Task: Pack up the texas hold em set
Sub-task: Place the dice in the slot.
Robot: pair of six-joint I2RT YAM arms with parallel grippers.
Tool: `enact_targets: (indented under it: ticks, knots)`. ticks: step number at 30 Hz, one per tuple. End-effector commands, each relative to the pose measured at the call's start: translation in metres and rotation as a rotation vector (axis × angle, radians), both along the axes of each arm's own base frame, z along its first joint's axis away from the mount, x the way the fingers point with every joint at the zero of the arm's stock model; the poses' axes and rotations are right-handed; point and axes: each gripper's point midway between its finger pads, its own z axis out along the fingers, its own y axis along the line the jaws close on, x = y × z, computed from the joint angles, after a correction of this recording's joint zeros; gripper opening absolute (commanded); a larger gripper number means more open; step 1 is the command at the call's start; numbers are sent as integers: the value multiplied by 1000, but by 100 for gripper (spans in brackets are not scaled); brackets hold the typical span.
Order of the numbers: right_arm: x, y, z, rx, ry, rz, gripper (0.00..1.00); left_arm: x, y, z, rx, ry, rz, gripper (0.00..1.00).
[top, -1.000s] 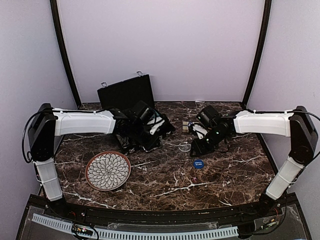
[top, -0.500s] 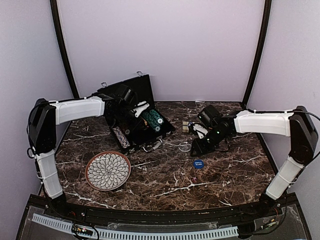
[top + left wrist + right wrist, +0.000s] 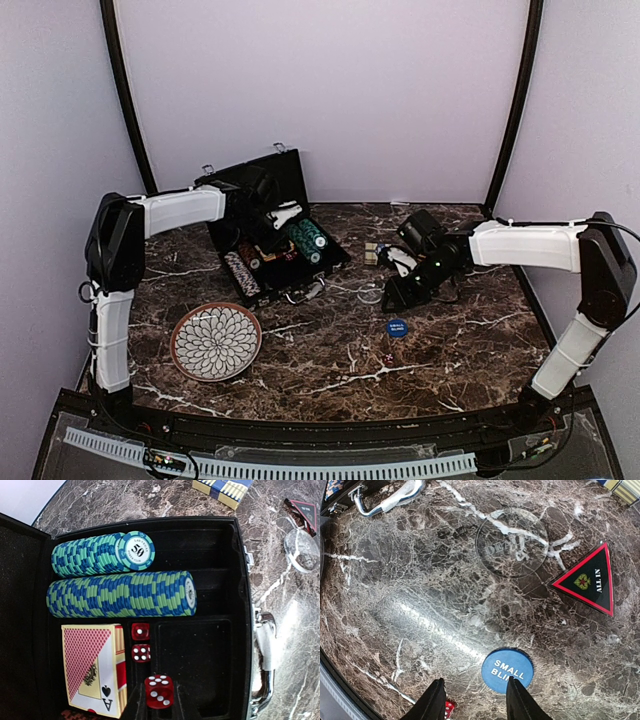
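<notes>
1. Brown marble table [image 3: 330, 370], white-veined.
2. Black hard briefcase [image 3: 240, 580] with silver latches, open at the table's far left, lid upright against the back wall.
3. Round white-patterned plate [image 3: 216, 342] with a brown rim, near left, apart from the case.
4. Left gripper [image 3: 159, 700], over the case's near compartments; fingers nearly closed, pinching a red die [image 3: 159, 690].
5. Right gripper [image 3: 472, 700], above the table right of centre; fingers [image 3: 432, 702] parted, nothing between them.
6. Two rows of green-and-blue striped poker chips [image 3: 120, 594], lying side by side in the case's slots.
7. Red-backed card deck [image 3: 92, 667], ace of spades showing, in the case beside the chips.
8. Blue-and-yellow striped card box [image 3: 222, 490], on the marble outside the case.
9. Black triangular "ALL IN" marker [image 3: 587, 580], red-edged, on the table.
10. Clear round dealer disc [image 3: 512, 542], beside the marker.
11. Round blue "SMALL BLIND" button [image 3: 507, 671], just beyond the right fingertips.
12. Two small red dice [image 3: 140, 641], stacked in a narrow slot beside the deck.
13. Loose red die [image 3: 449, 707], on the marble by the right gripper.
</notes>
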Motion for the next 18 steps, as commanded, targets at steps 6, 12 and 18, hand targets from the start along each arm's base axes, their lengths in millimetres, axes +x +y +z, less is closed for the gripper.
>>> enact_targets:
  ticks: [6,12,18]
  knots:
    - [2,-3,2,3,-8,-2,42,9,12,-19,83,3,-8,5]
    - [0,-5,0,-5,0,-4,42,17,15,-29,110,-10,8,5]
    - [-1,-7,0,-8,2,-7,42,22,16,-35,130,-14,14,5]
